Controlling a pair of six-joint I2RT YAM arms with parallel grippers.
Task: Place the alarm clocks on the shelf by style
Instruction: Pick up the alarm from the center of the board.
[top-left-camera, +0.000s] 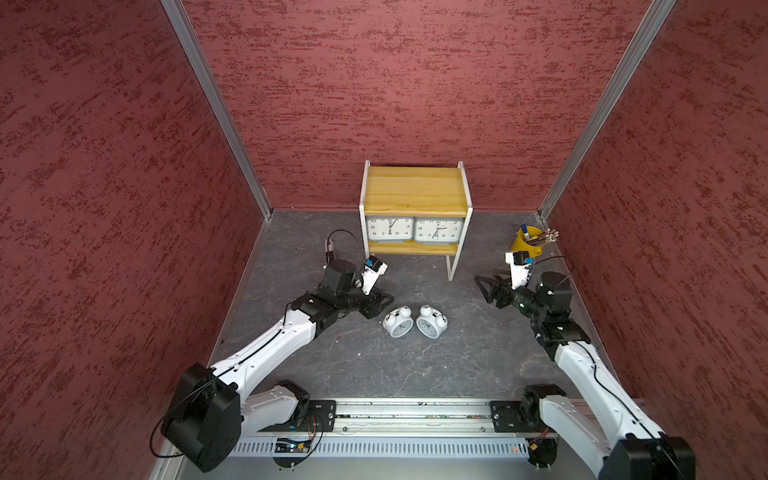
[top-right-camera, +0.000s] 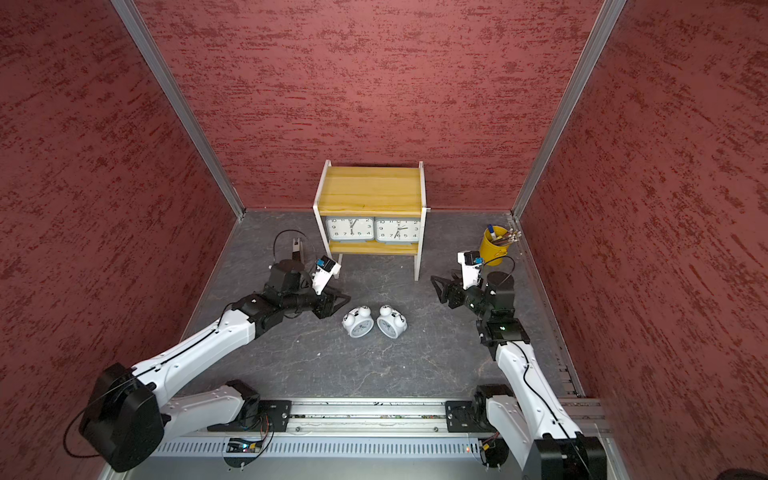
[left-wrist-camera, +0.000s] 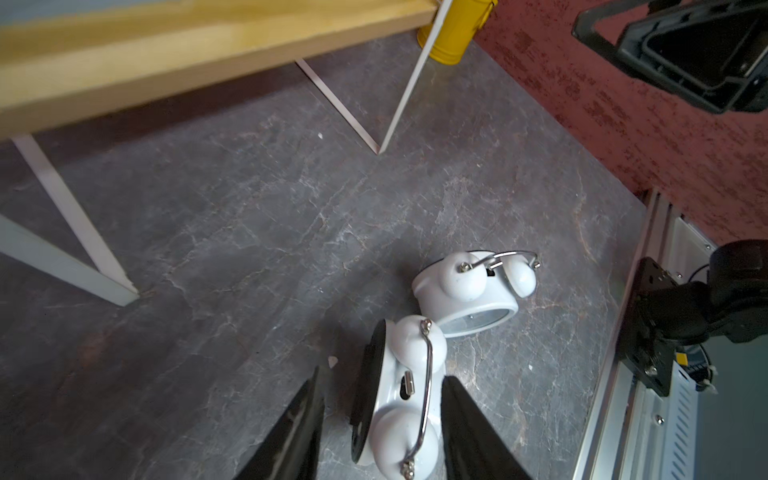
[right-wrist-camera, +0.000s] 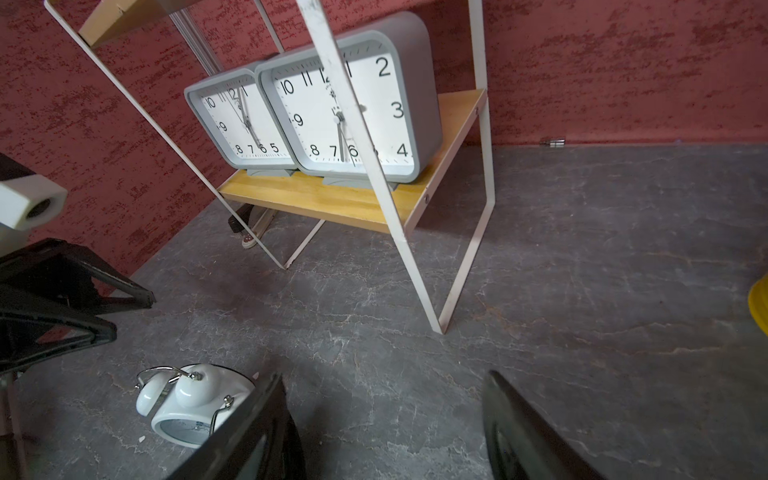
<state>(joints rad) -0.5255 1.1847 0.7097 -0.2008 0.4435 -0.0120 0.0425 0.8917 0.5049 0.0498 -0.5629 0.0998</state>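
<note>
You have four clocks. Two grey clocks (top-left-camera: 389, 230) stand side by side on the shelf's (top-left-camera: 415, 187) lower board at 12 o'clock, and two white twin-bell clocks (top-left-camera: 431, 322) lie mid-surface (top-left-camera: 374, 370). Only the left wrist view shows the nearer white clock (left-wrist-camera: 399, 395) between the spread left jaws, unpinched. At 3 o'clock the right jaws gape, empty; one pen cup (top-left-camera: 528, 243) sits at 2 o'clock

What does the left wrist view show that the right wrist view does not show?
Only the left wrist view shows the open left gripper around a white clock, and that clock's black back. Only the right wrist view shows the faces of the two grey clocks on the lower board of the shelf. Both show the shelf's white frame and a twin-bell clock on the grey table.
</note>
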